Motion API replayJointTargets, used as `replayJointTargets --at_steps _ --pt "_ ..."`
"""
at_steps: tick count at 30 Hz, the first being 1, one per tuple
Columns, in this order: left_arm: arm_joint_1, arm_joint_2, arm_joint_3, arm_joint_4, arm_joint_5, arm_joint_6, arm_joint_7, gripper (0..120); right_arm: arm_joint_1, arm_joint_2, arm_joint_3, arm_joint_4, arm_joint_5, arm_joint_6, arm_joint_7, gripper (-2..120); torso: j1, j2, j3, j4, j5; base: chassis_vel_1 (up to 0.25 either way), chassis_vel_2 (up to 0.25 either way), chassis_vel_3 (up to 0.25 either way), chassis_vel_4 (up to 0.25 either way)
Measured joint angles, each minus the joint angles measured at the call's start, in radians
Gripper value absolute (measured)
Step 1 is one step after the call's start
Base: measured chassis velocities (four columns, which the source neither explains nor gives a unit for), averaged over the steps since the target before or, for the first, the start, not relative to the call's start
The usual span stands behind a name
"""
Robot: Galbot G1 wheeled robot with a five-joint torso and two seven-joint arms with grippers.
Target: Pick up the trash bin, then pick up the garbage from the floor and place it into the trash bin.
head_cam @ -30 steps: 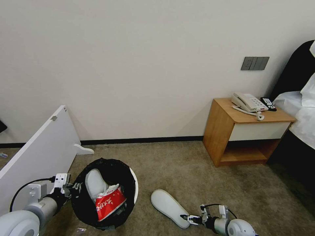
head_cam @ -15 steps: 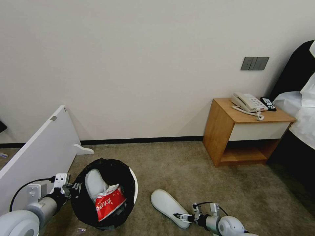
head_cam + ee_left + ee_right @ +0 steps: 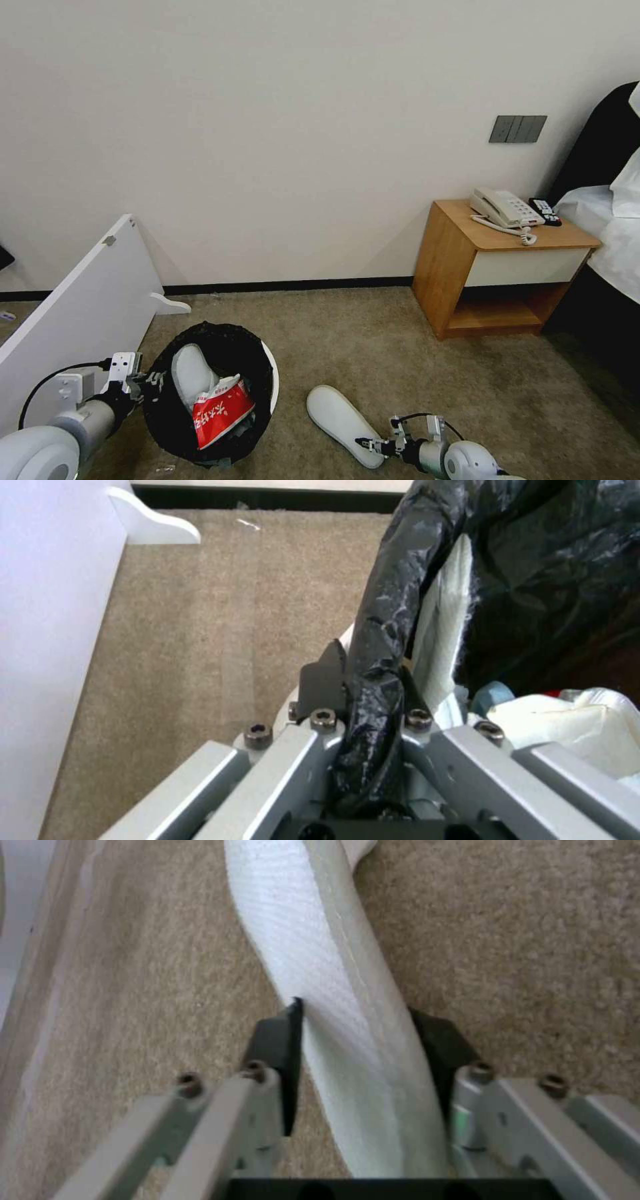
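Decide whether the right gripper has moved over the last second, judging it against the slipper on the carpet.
Yes. The right gripper has slid left along the white slipper, so its jaws now straddle the slipper's near end.

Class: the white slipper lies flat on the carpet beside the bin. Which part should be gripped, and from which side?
Probably the near end of the slipper, approached low from the robot's side. It lies flat and thin, so the sole's edges fit between jaws. The right gripper already straddles that end, apparently still open.
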Motion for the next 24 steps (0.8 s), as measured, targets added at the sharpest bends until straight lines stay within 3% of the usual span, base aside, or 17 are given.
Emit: replayJointTargets --at_steps 2,5,9,14,19,20,24 --pt "0.000 0.000 0.000 0.000 -0.001 0.000 0.001 2 0.000 -0.001 0.001 0.001 -0.002 0.002 -0.004 25 0.000 0.000 0.000 0.0000 0.0000 0.000 0.000 0.000 0.000" --pt "0.000 0.002 0.000 0.000 -0.002 0.000 0.002 2 0.000 -0.007 0.002 0.008 -0.003 0.010 -0.018 9 0.000 0.000 0.000 0.0000 0.0000 0.000 0.000 0.000 0.000" --pt "-0.001 0.002 0.001 -0.002 -0.002 0.000 0.002 2 0.000 -0.008 0.005 0.010 -0.010 0.020 -0.029 2 0.000 0.000 0.000 0.0000 0.0000 0.000 0.000 0.000 0.000" --pt "-0.001 0.002 0.010 -0.003 -0.002 -0.001 0.002 2 -0.013 -0.014 0.048 0.028 -0.032 0.050 -0.040 1 0.000 0.000 0.000 0.0001 0.0001 0.000 0.000 0.000 0.000" --pt "-0.014 0.022 0.035 0.011 -0.012 -0.001 0.007 2 -0.031 -0.040 0.113 0.074 -0.061 0.138 -0.062 1 0.000 0.000 0.000 0.0000 0.0000 0.000 0.000 0.000 0.000" --pt "-0.020 0.032 0.039 0.013 -0.020 -0.001 0.007 2 -0.028 -0.061 0.130 0.103 -0.083 0.180 -0.081 1 0.000 0.000 0.000 -0.0009 -0.0001 0.000 0.000 0.000 0.000" --pt "-0.015 0.033 0.040 0.002 -0.030 -0.002 0.005 2 -0.008 -0.083 0.143 0.158 -0.080 0.214 -0.094 1 0.000 0.000 0.000 -0.0001 0.0001 0.000 0.000 0.000 0.000"
